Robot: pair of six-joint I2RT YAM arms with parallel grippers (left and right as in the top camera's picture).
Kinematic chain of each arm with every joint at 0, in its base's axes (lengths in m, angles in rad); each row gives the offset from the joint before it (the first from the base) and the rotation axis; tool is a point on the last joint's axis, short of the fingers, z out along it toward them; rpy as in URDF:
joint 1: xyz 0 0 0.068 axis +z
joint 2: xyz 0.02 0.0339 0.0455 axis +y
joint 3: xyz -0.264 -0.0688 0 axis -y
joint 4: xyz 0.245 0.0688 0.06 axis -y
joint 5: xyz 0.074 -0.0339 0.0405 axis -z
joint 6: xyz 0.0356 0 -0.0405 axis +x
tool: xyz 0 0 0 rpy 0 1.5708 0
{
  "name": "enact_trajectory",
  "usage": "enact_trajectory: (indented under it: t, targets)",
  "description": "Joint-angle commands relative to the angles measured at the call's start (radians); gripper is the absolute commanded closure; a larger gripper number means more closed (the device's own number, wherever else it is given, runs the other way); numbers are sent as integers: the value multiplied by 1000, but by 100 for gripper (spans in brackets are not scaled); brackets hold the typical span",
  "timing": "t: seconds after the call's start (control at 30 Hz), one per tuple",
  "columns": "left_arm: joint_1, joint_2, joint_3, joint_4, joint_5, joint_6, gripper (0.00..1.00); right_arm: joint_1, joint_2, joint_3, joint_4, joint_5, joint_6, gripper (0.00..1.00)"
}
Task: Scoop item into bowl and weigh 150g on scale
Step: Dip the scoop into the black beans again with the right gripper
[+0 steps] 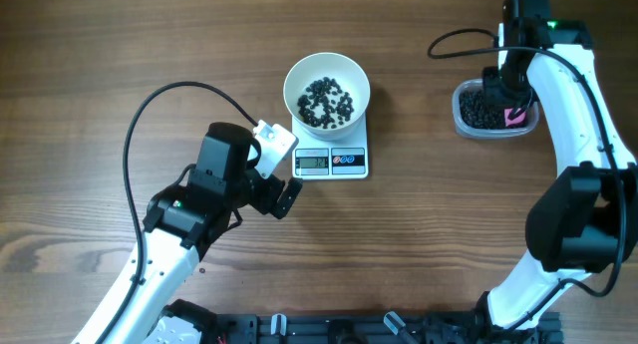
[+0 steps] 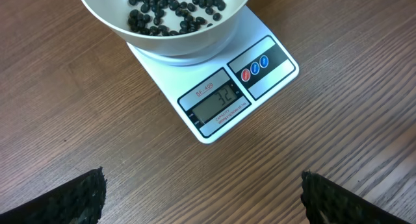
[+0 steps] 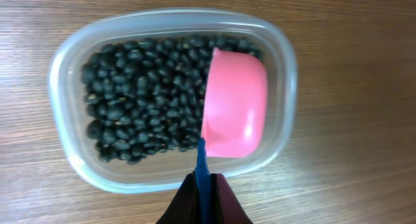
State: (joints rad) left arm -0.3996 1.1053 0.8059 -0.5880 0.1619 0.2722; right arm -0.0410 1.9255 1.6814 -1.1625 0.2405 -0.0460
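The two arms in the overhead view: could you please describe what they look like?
The left arm and right arm both have white shells with black joints, and a black cable loops off each. The left fingers are black and knobbly.

Bright, even, diffuse light, soft shadow beneath the bowl [image 2: 170, 47], right wrist view blurred, other two views sharp

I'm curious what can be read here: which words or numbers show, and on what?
"SF-400": on the small white square digital kitchen scale, above its grey display.
"32": on that display.
Fine print under the display and symbols on the three round buttons: too small to read.
Pink plastic scoop: no text visible.
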Motion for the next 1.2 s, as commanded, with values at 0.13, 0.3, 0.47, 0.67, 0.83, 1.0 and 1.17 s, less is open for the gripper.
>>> enact_trajectory:
  t: [0.13, 0.3, 0.47, 0.67, 0.83, 1.0, 1.17]
  targets:
    - [4, 4, -4, 0, 5, 8, 0, -16, 46, -6, -32, -273, -41, 96]
    - [4, 4, -4, 0, 5, 9, 0, -48, 46, -6, -64, -330, -40, 96]
    - [4, 4, -4, 0, 5, 9, 0, -115, 45, -6, -74, -404, -28, 96]
    - [4, 4, -4, 0, 5, 9, 0, -194, 46, -6, -69, -497, -5, 96]
    - [4, 4, -4, 0, 5, 9, 0, -240, 47, -6, -46, -587, -1, 96]
    - [5, 4, -4, 0, 5, 9, 0, -241, 53, -6, -35, -591, 3, 96]
    - [4, 4, -4, 0, 5, 9, 0, -240, 81, -6, -43, -612, 3, 96]
